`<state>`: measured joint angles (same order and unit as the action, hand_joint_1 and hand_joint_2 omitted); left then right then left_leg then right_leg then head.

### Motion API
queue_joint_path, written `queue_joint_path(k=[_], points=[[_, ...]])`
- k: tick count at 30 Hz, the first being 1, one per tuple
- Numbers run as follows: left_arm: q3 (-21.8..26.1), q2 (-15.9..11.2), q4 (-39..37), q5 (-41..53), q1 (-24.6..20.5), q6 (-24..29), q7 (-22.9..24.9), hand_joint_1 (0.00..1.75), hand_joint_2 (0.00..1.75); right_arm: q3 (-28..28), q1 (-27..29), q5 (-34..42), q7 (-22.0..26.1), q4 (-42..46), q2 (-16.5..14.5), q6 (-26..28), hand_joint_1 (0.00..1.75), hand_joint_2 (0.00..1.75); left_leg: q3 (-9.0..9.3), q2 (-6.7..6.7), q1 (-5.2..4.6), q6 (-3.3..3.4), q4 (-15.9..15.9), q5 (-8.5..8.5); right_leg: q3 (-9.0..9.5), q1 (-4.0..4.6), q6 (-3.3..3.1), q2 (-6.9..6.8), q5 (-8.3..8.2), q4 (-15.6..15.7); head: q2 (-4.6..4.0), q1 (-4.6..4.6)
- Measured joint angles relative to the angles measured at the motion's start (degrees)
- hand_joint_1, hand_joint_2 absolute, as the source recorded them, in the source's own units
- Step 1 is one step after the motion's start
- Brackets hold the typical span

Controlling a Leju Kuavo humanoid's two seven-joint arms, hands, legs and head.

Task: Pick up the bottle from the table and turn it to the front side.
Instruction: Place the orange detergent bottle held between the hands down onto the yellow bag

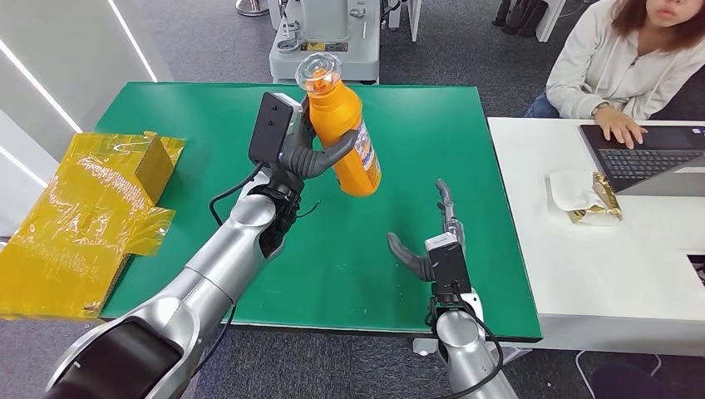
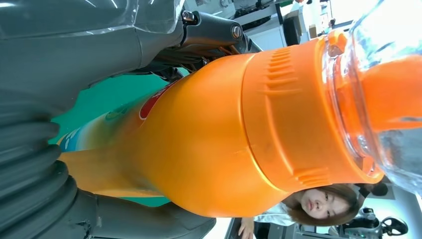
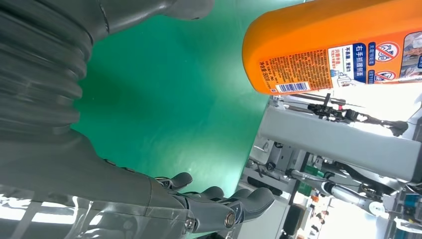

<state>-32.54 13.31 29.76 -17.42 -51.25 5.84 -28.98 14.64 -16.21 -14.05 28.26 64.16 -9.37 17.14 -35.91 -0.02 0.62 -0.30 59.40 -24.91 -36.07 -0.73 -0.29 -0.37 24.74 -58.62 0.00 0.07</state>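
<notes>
An orange bottle (image 1: pixel 345 133) with a clear cap is lifted above the green table (image 1: pixel 208 125), tilted with its cap toward the far side. My left hand (image 1: pixel 309 154) grips its body, thumb wrapped across the front. Close up, the orange bottle (image 2: pixel 214 144) sits against my left hand (image 2: pixel 54 164). My right hand (image 1: pixel 432 241) hovers open above the table near the front edge, to the right of and below the bottle, holding nothing. The bottle's (image 3: pixel 338 50) back label with small print and a barcode faces my right hand (image 3: pixel 214 204).
A box covered in yellow tape lies at the table's left edge. A white desk (image 1: pixel 582 274) to the right holds a laptop (image 1: pixel 648 158) and a wrapped snack (image 1: pixel 586 195); a person (image 1: pixel 615 58) sits there. A grey machine (image 1: pixel 328 37) stands behind the table.
</notes>
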Motion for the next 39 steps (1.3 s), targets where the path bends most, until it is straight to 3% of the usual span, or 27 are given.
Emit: queue_joint_path(k=[39], points=[[0.03, -0.13, 0.34, 0.39, 0.04, 0.37, 0.29, 1.75, 1.75, 0.0, 0.15, 0.03, 0.08, 0.06, 0.09, 0.0, 0.0, 1.75, -0.01, -0.01, 0.0, 0.0, -0.01, 0.0, 0.01, 0.0, 0.0, -0.01, 0.0, 0.0, 0.0, -0.01]])
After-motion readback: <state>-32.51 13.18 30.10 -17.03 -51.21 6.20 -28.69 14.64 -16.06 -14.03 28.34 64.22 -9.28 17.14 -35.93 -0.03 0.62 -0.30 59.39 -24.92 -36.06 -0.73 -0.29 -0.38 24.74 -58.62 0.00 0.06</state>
